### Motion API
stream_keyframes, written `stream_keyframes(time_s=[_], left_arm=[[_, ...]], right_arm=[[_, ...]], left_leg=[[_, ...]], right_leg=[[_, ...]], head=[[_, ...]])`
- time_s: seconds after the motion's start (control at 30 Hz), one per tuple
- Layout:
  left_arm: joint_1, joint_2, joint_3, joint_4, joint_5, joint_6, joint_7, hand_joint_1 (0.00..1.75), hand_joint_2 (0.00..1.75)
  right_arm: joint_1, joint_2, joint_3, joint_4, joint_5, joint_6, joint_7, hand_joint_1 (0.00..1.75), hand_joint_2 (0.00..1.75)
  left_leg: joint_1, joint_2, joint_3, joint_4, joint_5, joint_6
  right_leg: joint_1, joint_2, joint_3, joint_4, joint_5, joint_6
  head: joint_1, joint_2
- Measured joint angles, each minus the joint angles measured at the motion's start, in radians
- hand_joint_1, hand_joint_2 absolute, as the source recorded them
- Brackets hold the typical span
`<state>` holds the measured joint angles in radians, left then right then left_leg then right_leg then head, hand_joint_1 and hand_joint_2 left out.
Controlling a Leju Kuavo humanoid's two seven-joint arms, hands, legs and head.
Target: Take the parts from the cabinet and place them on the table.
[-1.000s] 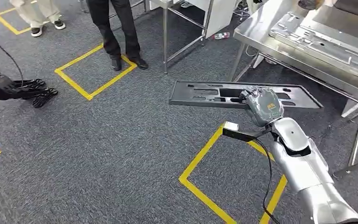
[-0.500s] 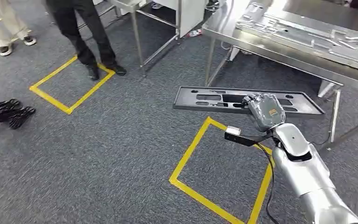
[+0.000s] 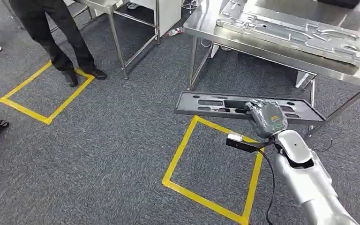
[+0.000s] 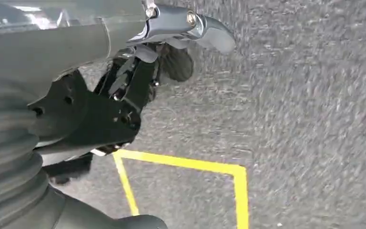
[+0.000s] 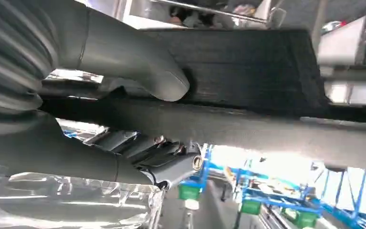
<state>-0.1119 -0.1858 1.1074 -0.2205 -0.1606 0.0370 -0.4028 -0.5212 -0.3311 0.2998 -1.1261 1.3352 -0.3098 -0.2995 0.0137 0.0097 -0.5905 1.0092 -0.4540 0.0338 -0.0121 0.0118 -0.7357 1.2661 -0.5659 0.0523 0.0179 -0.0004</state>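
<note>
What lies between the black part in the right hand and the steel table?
Nothing but bare grey carpet and the table's own legs, in the head view. The right hand holds the black part in the air, short of the steel table.

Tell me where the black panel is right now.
In the head view, the black panel is held level by the right hand, right of centre, above the yellow floor square and just in front of the steel table.

A person in dark trousers (image 3: 51, 28) stands by a yellow tape square (image 3: 47, 91) on the grey carpet (image 3: 122, 154); another tape square (image 3: 213, 168) lies nearer.
</note>
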Motion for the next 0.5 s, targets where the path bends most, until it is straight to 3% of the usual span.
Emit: stream_keyframes(time_s=[0.03,0.07,0.1,0.17,0.2,0.23,0.33,0.37,0.4,0.43,0.5], left_arm=[[0.001,0.0,0.0,0.0,-0.002,-0.001,-0.001,0.0,1.75],[0.001,0.0,0.0,0.0,-0.002,0.0,-0.001,0.0,1.75],[0.0,0.0,0.0,0.0,-0.002,0.0,-0.002,0.0,1.75],[-0.001,0.0,0.0,0.0,-0.002,0.001,-0.002,0.0,1.75],[-0.001,0.0,0.0,0.0,0.0,0.002,-0.003,0.0,1.75],[-0.001,0.0,0.0,0.0,0.001,0.003,-0.003,0.0,1.75],[-0.002,0.0,0.0,0.0,0.003,0.008,-0.003,0.0,1.75],[-0.003,0.0,0.0,0.0,0.004,0.01,-0.003,0.0,1.75],[-0.004,0.0,0.0,0.0,0.004,0.011,-0.003,0.0,1.75],[-0.004,0.0,0.0,0.0,0.004,0.013,-0.004,0.0,1.75],[0.0,0.0,0.0,0.0,0.002,0.014,-0.003,0.0,1.75]], right_arm=[[0.001,0.0,-0.001,0.0,0.002,0.002,0.0,1.75,1.75],[0.003,0.0,-0.004,0.0,0.005,0.005,0.0,1.75,1.75],[0.004,0.0,-0.006,0.0,0.006,0.006,-0.003,1.75,1.75],[0.001,0.0,-0.009,-0.003,0.007,0.007,-0.005,1.75,1.75],[-0.004,0.0,-0.01,-0.005,0.008,0.008,-0.009,1.75,1.75],[-0.013,0.001,-0.01,-0.005,0.009,0.011,-0.012,1.75,1.75],[-0.026,0.003,-0.01,-0.003,0.01,0.015,-0.022,1.75,1.75],[-0.03,0.003,-0.01,-0.002,0.01,0.015,-0.024,1.75,1.75],[-0.035,0.007,-0.01,0.0,0.011,0.014,-0.026,1.75,1.75],[-0.043,0.008,-0.009,0.004,0.011,0.014,-0.026,1.75,1.75],[-0.048,0.014,-0.007,0.008,0.011,0.014,-0.026,1.75,1.75]], left_leg=[[0.0,0.008,0.0,0.001,-0.001,-0.001],[0.0,0.016,0.001,0.001,-0.003,-0.001],[0.0,0.024,0.002,0.002,-0.005,-0.002],[-0.001,0.039,0.011,0.001,-0.01,-0.007],[-0.004,0.046,0.015,0.001,-0.013,-0.012],[-0.01,0.053,0.014,0.002,-0.016,-0.017],[-0.008,0.076,0.024,-0.005,-0.019,-0.033],[-0.013,0.081,0.022,-0.003,-0.027,-0.041],[-0.006,0.046,0.02,0.018,-0.04,-0.045],[-0.005,0.019,-0.005,0.073,-0.075,-0.046],[-0.004,-0.001,-0.086,0.24,-0.149,-0.048]], right_leg=[[-0.003,-0.002,-0.026,0.049,-0.008,0.002],[-0.004,-0.004,-0.029,0.048,0.006,0.003],[-0.004,-0.007,-0.007,-0.001,0.041,0.003],[-0.001,-0.033,0.095,-0.195,0.131,-0.005],[0.005,-0.076,0.13,-0.269,0.137,-0.013],[0.015,-0.074,0.13,-0.27,0.137,-0.023],[0.017,-0.043,0.125,-0.269,0.137,-0.036],[0.006,-0.033,0.134,-0.284,0.145,-0.046],[0.006,-0.027,0.14,-0.289,0.146,-0.049],[0.004,-0.021,0.14,-0.288,0.146,-0.054],[0.006,-0.003,0.141,-0.288,0.144,-0.058]], head=[[0.0,0.0],[0.0,0.0],[0.0,0.0],[0.0,0.0],[0.001,0.0],[-0.001,0.0],[0.0,0.0],[-0.002,0.0],[-0.003,0.0],[-0.006,0.0],[-0.009,0.0]])
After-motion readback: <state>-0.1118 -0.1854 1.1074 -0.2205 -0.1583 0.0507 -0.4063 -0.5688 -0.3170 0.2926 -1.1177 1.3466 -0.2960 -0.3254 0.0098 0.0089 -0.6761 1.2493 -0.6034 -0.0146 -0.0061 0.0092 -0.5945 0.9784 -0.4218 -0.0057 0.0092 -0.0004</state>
